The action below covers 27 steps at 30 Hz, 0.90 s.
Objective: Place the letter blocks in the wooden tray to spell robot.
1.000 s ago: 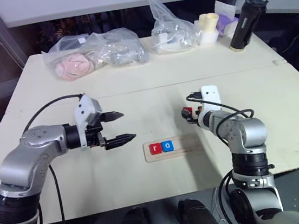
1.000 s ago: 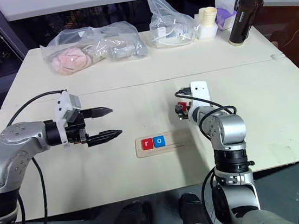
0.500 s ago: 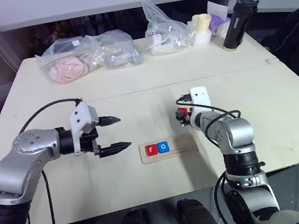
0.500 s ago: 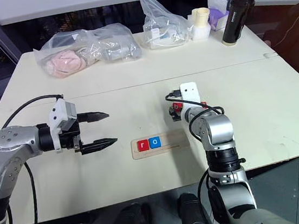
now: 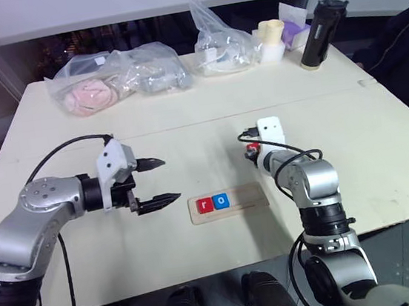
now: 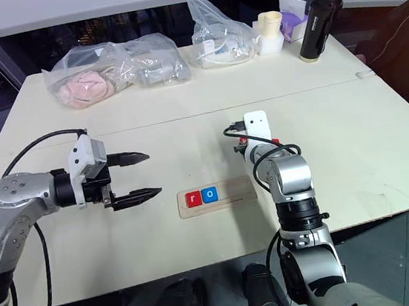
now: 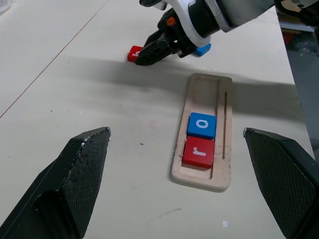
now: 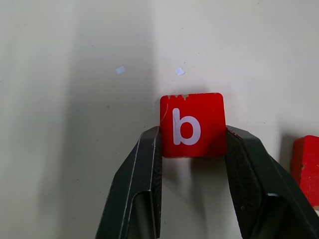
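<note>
Right tool pinches red "b" block; left tool spread; tray holds "r", "o".

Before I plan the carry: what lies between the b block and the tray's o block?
Bare table between b block and o block, per left wrist view.

Wooden tray on counter, holding red r block and blue o block; left end effector spread wide beside tray.

You're looking at silver-grey metal arms with black joints and looping black cables. Each wrist carries a white camera block. The left gripper ends in tapered black textured jaws.
</note>
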Each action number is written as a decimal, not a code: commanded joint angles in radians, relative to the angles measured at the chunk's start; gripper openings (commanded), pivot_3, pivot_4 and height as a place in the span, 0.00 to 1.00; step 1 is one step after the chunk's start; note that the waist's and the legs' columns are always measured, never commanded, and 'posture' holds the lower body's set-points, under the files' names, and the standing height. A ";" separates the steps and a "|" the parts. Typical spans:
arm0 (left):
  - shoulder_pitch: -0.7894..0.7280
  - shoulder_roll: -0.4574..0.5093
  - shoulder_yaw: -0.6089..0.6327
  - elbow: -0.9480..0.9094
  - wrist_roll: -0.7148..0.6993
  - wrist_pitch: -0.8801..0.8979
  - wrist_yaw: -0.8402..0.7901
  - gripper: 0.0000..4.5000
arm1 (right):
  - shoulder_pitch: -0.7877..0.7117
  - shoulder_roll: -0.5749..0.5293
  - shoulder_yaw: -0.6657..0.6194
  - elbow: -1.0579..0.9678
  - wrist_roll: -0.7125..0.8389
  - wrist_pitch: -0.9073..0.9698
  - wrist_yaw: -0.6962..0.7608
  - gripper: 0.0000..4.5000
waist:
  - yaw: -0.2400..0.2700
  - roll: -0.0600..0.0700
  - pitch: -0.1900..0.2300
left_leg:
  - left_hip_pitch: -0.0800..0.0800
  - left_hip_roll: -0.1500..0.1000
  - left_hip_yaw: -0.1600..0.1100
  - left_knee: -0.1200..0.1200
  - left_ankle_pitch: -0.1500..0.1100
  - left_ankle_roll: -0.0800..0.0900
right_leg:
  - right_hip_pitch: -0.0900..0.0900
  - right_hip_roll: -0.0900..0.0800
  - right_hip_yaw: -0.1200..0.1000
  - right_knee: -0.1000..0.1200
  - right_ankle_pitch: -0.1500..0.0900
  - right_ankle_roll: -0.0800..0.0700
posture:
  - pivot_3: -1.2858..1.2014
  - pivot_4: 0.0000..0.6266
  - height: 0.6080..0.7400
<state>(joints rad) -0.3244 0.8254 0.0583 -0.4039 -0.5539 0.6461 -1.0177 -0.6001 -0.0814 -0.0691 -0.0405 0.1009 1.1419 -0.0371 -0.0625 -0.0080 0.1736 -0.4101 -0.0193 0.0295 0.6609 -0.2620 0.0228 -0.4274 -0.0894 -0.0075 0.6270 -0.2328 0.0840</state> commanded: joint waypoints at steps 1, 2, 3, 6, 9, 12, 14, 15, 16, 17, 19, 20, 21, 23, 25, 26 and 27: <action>-0.027 -0.005 -0.012 0.004 0.007 -0.030 -0.004 1.00 | 0.030 -0.038 0.015 -0.050 0.000 0.066 0.027 0.26 | 0.004 0.000 0.000 | 0.000 0.000 0.000 -0.001 0.000 0.000 | 0.000 0.000 0.000 0.000 0.000 0.000 | 0.52 0.24 1.00; -0.033 -0.009 -0.021 0.012 0.011 -0.037 -0.008 1.00 | 0.029 -0.056 0.004 -0.090 0.007 0.091 0.036 0.26 | 0.007 0.001 0.000 | 0.000 0.000 0.000 -0.002 0.000 0.000 | 0.000 0.000 0.000 -0.001 0.000 0.000 | 0.52 0.24 1.00; -0.040 -0.015 -0.030 0.019 0.012 -0.041 -0.012 1.00 | 0.028 -0.083 -0.010 -0.153 0.019 0.133 0.052 0.26 | 0.016 0.001 0.001 | 0.000 0.000 0.000 -0.003 0.000 0.000 | 0.000 0.000 0.000 -0.003 0.000 0.000 | 0.52 0.24 1.00; -0.060 -0.026 -0.053 0.047 0.021 -0.059 -0.023 1.00 | 0.031 -0.147 -0.059 -0.334 0.055 0.294 0.095 0.26 | 0.030 0.002 0.001 | -0.004 0.000 0.000 -0.007 0.000 0.000 | -0.004 0.000 0.000 -0.007 0.000 0.000 | 0.52 0.24 1.00; -0.078 -0.040 -0.075 0.081 0.035 -0.085 -0.039 1.00 | 0.078 -0.217 -0.122 -0.526 0.122 0.452 0.162 0.26 | 0.042 0.002 0.001 | -0.017 -0.001 0.001 -0.008 0.002 -0.001 | -0.016 0.000 -0.001 -0.008 0.002 0.003 | 0.52 0.24 1.00; -0.097 -0.056 -0.095 0.117 0.048 -0.110 -0.054 1.00 | 0.200 -0.285 -0.164 -0.696 0.218 0.473 0.209 0.26 | 0.053 0.001 0.001 | -0.018 -0.001 0.001 -0.013 0.002 -0.001 | -0.017 0.000 -0.002 -0.011 0.003 0.005 | 0.52 0.24 1.00; -0.105 -0.064 -0.101 0.137 0.055 -0.123 -0.063 1.00 | 0.253 -0.290 -0.187 -0.750 0.253 0.473 0.194 0.26 | 0.050 0.001 0.001 | -0.018 -0.001 0.001 -0.014 0.002 -0.001 | -0.016 0.001 -0.003 -0.013 0.002 0.006 | 0.52 0.24 1.00; -0.112 -0.067 -0.108 0.147 0.061 -0.133 -0.071 1.00 | 0.308 -0.296 -0.202 -0.800 0.278 0.473 0.191 0.26 | 0.049 0.001 0.001 | -0.018 -0.001 0.001 -0.013 0.001 -0.001 | -0.016 0.001 -0.003 -0.013 0.002 0.006 | 0.52 0.24 1.00; -0.118 -0.070 -0.115 0.157 0.069 -0.144 -0.079 1.00 | 0.360 -0.298 -0.217 -0.845 0.298 0.473 0.185 0.26 | 0.050 0.001 0.001 | -0.018 -0.001 0.002 -0.012 0.001 -0.001 | -0.015 0.001 -0.002 -0.013 0.002 0.006 | 0.52 0.24 1.00; -0.124 -0.072 -0.119 0.166 0.073 -0.152 -0.084 1.00 | 0.411 -0.295 -0.232 -0.882 0.311 0.473 0.176 0.26 | 0.051 0.001 0.001 | -0.018 -0.001 0.002 -0.012 0.002 0.000 | -0.015 0.001 -0.002 -0.013 0.002 0.006 | 0.52 0.24 1.00; -0.131 -0.076 -0.122 0.178 0.078 -0.160 -0.092 1.00 | 0.475 -0.299 -0.249 -0.921 0.326 0.473 0.155 0.26 | 0.052 0.001 0.001 | -0.016 -0.001 0.001 -0.010 0.002 0.000 | -0.012 0.002 -0.003 -0.013 0.002 0.005 | 0.52 0.24 1.00; -0.133 -0.077 -0.122 0.180 0.080 -0.162 -0.095 1.00 | 0.520 -0.302 -0.257 -0.942 0.325 0.473 0.145 0.26 | 0.050 0.001 0.001 | -0.016 -0.001 0.001 -0.009 0.002 0.000 | -0.011 0.002 -0.003 -0.013 0.002 0.005 | 0.52 0.24 1.00; -0.132 -0.078 -0.122 0.181 0.082 -0.165 -0.099 1.00 | 0.560 -0.296 -0.269 -0.962 0.328 0.473 0.136 0.26 | 0.049 0.001 0.001 | -0.016 -0.001 0.001 -0.008 0.002 0.001 | -0.011 0.002 -0.003 -0.013 0.001 0.004 | 0.52 0.24 1.00; -0.129 -0.077 -0.120 0.184 0.087 -0.174 -0.107 1.00 | 0.615 -0.287 -0.284 -0.998 0.336 0.473 0.120 0.26 | 0.050 0.001 0.001 | -0.015 0.000 0.001 -0.005 0.003 0.002 | -0.009 0.003 -0.002 -0.012 0.000 0.003 | 0.52 0.24 1.00; -0.126 -0.078 -0.118 0.185 0.089 -0.177 -0.111 1.00 | 0.644 -0.294 -0.294 -1.007 0.351 0.473 0.104 0.26 | 0.048 0.001 0.001 | -0.015 0.000 0.001 -0.002 0.003 0.002 | -0.008 0.004 -0.003 -0.012 0.000 0.003 | 0.52 0.24 1.00; -0.126 -0.079 -0.117 0.185 0.089 -0.176 -0.112 1.00 | 0.653 -0.293 -0.298 -1.007 0.355 0.473 0.095 0.26 | 0.048 0.001 0.001 | -0.015 0.000 0.001 0.000 0.003 0.002 | -0.007 0.004 -0.002 -0.011 0.001 0.003 | 0.52 0.24 1.00; -0.126 -0.079 -0.117 0.186 0.089 -0.176 -0.113 1.00 | 0.659 -0.291 -0.301 -1.007 0.361 0.473 0.087 0.26 | 0.048 0.001 0.001 | -0.015 0.001 0.001 0.001 0.003 0.002 | -0.007 0.004 -0.002 -0.011 0.001 0.003 | 0.52 0.24 1.00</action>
<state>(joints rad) -0.4443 0.7421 -0.0677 -0.2082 -0.4660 0.4874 -1.1240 0.0569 -0.3709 -0.3467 -1.0057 0.4430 1.6074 0.0657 -0.0140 -0.0074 0.1749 -0.4248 -0.0185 0.0305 0.6633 -0.2591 0.0248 -0.4333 -0.0851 -0.0099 0.6165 -0.2318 0.0875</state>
